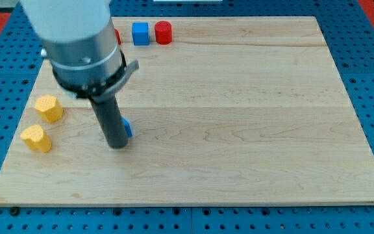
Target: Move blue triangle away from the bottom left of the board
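Note:
The blue triangle lies on the wooden board, left of centre, and only a small blue sliver of it shows past the rod. My tip rests on the board right against the triangle's left side and covers most of it. The arm's grey body fills the view's top left.
Two yellow blocks sit at the left edge, one above the other. A blue cube and a red cylinder stand at the view's top. Another red block peeks out beside the arm.

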You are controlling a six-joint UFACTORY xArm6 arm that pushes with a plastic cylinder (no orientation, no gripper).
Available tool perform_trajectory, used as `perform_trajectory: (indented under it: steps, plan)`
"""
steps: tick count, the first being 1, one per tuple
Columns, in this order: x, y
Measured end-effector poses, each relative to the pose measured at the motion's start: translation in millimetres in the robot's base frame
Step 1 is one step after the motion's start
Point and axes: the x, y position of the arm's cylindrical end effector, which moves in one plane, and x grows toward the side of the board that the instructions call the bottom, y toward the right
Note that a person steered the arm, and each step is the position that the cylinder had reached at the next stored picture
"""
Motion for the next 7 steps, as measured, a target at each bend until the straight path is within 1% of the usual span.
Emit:
perform_trajectory:
  steps: [1,3,5,6,7]
  plan:
    - [-41,-18]
    - [-131,-24]
    - [-138,89]
    - [-117,126]
    - [-117,134]
